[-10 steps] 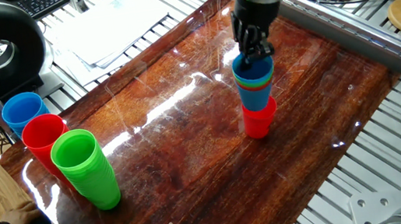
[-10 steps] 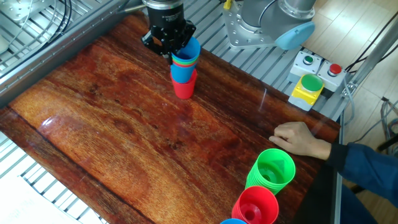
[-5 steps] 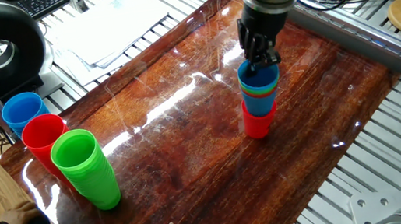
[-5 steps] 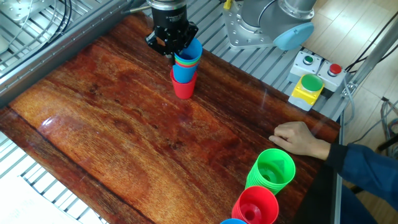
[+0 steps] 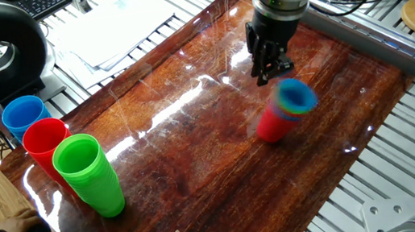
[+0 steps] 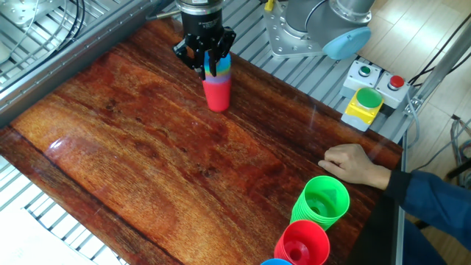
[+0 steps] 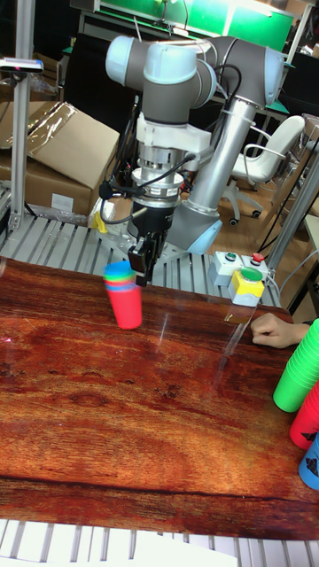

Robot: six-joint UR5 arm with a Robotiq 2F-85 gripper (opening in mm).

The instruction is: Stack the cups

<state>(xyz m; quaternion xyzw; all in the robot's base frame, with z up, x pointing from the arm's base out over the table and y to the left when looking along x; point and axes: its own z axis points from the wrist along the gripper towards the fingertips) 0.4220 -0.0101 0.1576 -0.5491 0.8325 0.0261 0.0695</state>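
The cups (image 5: 282, 115) are nested into one stack with a red cup at the bottom and a blue one on top. The stack stands on the wooden table (image 5: 182, 168) but leans over and looks blurred. It also shows in the other fixed view as the cups (image 6: 217, 87) and in the tall view as the cups (image 7: 124, 297). My gripper (image 5: 269, 68) hangs just behind the stack's top, fingers slightly apart and holding nothing. In the other fixed view the gripper (image 6: 208, 62) sits right at the stack's upper rim, and in the tall view the gripper (image 7: 142, 262) is beside the top cup.
A tall green pile (image 5: 90, 175), a red pile (image 5: 47, 143) and a blue pile (image 5: 23, 116) stand at the table's left end. A person's hand (image 6: 358, 163) rests on the table edge near them. A button box (image 6: 366, 101) sits off the table.
The gripper has let go of the top blue cup and sunk slightly. The stack, upright before, now tips away from the gripper.
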